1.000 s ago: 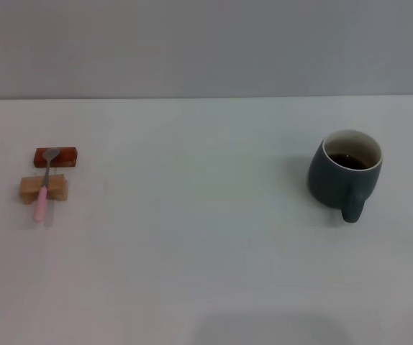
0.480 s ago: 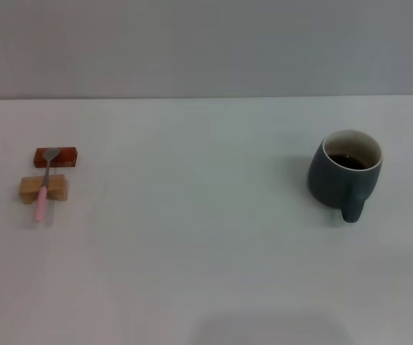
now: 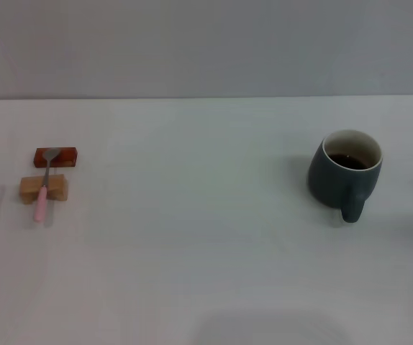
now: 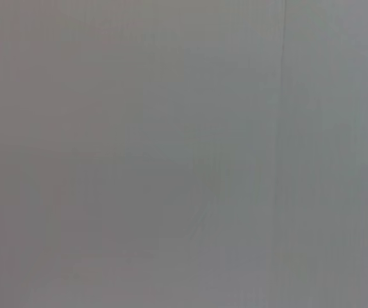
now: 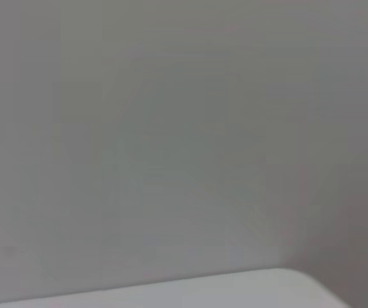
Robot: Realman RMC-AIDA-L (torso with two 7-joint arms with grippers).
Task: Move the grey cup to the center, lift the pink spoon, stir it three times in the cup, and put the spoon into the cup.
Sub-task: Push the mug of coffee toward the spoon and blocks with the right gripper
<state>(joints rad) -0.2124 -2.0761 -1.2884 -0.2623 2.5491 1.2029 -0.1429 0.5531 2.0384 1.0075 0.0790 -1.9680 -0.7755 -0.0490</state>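
Observation:
The grey cup [image 3: 345,171] stands upright on the right side of the white table in the head view, its handle turned toward the front edge and dark liquid inside. Far to the left, the pink spoon [image 3: 44,186] lies across a tan wooden block [image 3: 42,188], with its metal bowl resting on a red-brown block [image 3: 55,156]. Neither gripper appears in any view. Both wrist views show only a plain grey surface, and the right wrist view also catches a pale table corner [image 5: 235,292].
The white table [image 3: 192,244] stretches wide between spoon and cup, ending at a grey wall behind. A faint shadow lies on the table at the far left edge, beside the blocks.
The faint shadow at the table's far left edge has shifted slightly to the right and grown. The cup, spoon and blocks have not moved.

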